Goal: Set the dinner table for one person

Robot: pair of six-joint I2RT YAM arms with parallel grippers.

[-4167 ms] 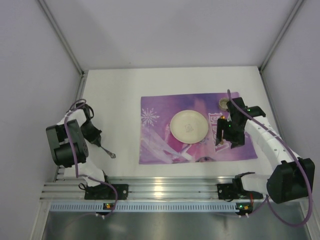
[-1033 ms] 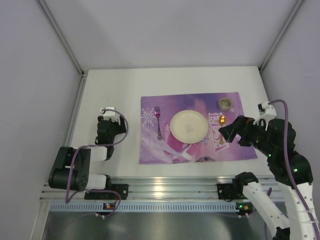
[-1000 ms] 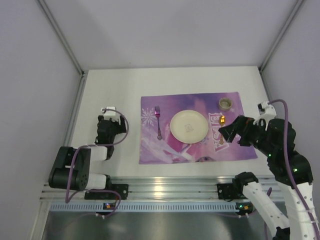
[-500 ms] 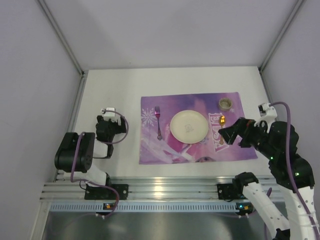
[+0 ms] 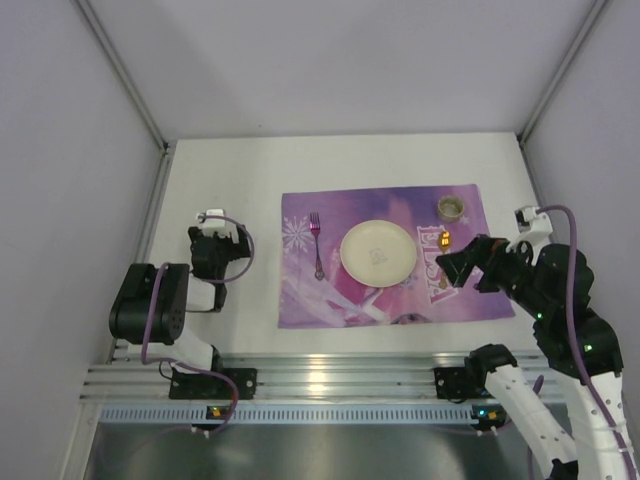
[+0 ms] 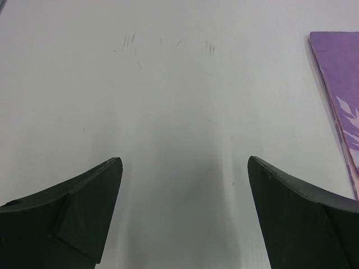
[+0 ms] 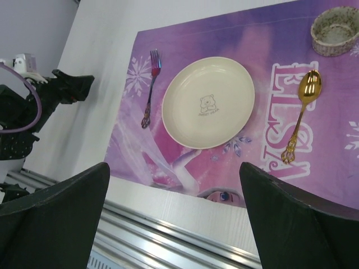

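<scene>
On the white dinner table (image 5: 230, 180) lies a purple placemat (image 5: 310, 305) (image 7: 252, 39). A cream plate (image 5: 378, 252) (image 7: 208, 102) sits at its middle. Left of the plate lies a fork (image 5: 316, 244) (image 7: 150, 88). A gold spoon (image 5: 446, 240) (image 7: 301, 116) lies to the plate's right, and a small bowl (image 5: 451, 207) (image 7: 335, 31) stands at the mat's far right corner. My left gripper (image 5: 213, 246) (image 6: 185, 165) is open over bare table left of the mat. My right gripper (image 5: 462, 266) (image 7: 174, 168) hangs open and empty, raised above the mat's right side.
A metal rail (image 5: 330, 375) (image 7: 168, 235) runs along the table's near edge. Grey walls with metal posts (image 5: 125, 75) close in the table on three sides. The mat's edge (image 6: 336, 106) shows at the right of the left wrist view.
Since four seconds ago the fork has come to lie on the mat. Both arms have drawn back; the left gripper has opened.
</scene>
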